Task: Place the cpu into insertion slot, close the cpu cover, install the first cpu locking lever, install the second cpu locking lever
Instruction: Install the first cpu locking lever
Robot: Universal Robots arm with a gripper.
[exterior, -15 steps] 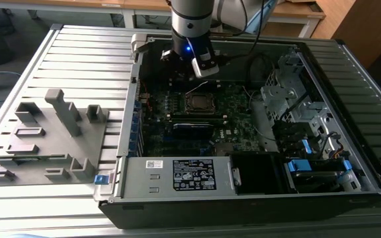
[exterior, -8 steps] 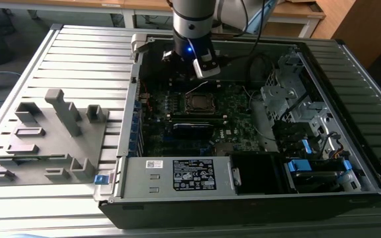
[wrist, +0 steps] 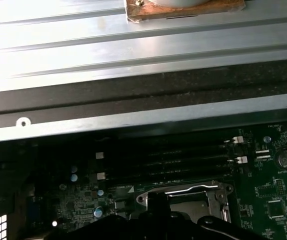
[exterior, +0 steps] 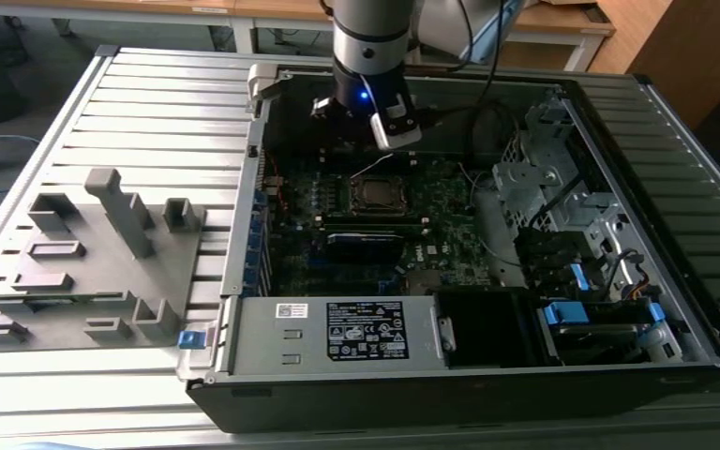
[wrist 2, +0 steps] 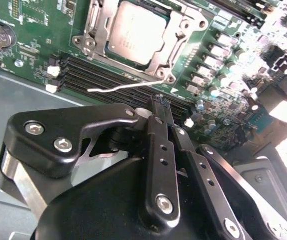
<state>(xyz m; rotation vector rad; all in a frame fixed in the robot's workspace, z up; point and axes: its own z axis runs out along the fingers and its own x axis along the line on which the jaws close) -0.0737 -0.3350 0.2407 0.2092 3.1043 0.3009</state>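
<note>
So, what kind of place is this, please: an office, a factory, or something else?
Probably a robotics lab or test bench for computer assembly. A robot arm hangs over an open desktop computer case, which lies on a ribbed metal table beside a grey fixture block; wooden desks stand behind.

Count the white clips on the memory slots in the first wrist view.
4. Two white clips sit at the end of the memory slots beside the coin battery; two more sit at the opposite end. Others may be hidden in shadow.
</note>
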